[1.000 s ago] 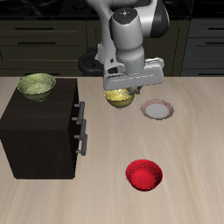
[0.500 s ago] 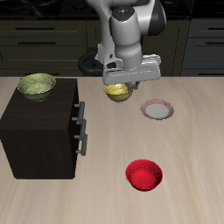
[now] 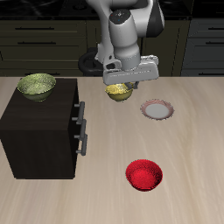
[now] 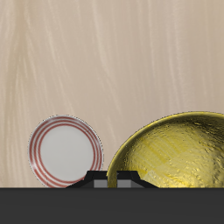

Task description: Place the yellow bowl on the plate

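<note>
The gripper pinches the rim of the yellow bowl, held above the table. Both views show the plate apart beside it.

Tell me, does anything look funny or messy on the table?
Nothing is spilled or broken. The only unusual thing is the yellow bowl, held up off the table by the end effector. The plate lies flat and bare, the red bowl sits upright, and a greenish bowl rests on the dark cabinet.
</note>
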Tool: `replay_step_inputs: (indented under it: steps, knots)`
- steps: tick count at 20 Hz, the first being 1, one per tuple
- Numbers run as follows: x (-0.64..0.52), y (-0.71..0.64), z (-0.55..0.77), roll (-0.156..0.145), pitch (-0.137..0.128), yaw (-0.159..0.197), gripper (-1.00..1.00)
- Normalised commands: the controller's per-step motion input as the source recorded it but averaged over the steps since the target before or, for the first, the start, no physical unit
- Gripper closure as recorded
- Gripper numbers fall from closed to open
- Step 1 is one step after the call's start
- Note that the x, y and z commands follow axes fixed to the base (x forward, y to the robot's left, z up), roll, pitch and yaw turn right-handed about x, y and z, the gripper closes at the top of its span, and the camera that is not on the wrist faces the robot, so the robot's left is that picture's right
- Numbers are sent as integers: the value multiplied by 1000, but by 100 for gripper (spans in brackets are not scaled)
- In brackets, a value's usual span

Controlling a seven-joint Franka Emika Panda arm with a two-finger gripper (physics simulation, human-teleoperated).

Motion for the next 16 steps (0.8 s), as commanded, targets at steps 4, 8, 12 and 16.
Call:
replay_step_inputs:
  steps: [4,8,12,16]
  knots:
    - [-133,-98,-58,-20,4,-37,100]
    - [-102,-81,-40,-15,-6,3,100]
    - [-71,304,-68,21,-20,10,100]
    - [-3,320,-66,37,14,-11,100]
